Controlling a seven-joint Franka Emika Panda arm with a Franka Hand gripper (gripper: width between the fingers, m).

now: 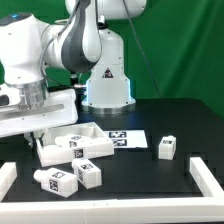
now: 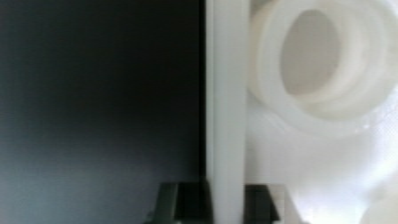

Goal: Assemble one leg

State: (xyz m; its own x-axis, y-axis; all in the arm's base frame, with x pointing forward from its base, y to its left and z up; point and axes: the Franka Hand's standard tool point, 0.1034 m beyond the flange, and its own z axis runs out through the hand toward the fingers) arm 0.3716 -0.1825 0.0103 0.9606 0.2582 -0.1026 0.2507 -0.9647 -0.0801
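Arm (image 1: pixel 75 45) bent low — gripper (image 2: pixel 226 203) down, clamped on rim of white tray (image 1: pixel 46 152)

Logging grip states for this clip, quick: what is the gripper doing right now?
Gripper: closed on the raised rim of the large white tray-like piece, one finger on each side of it.

We see the exterior view brightly, evenly lit, though coarse; the leg (image 1: pixel 167 147) stands out sharply on the black table (image 1: pixel 180 118). Our wrist view is blurred: the white part (image 2: pixel 311 90) washes out, its surroundings dim.
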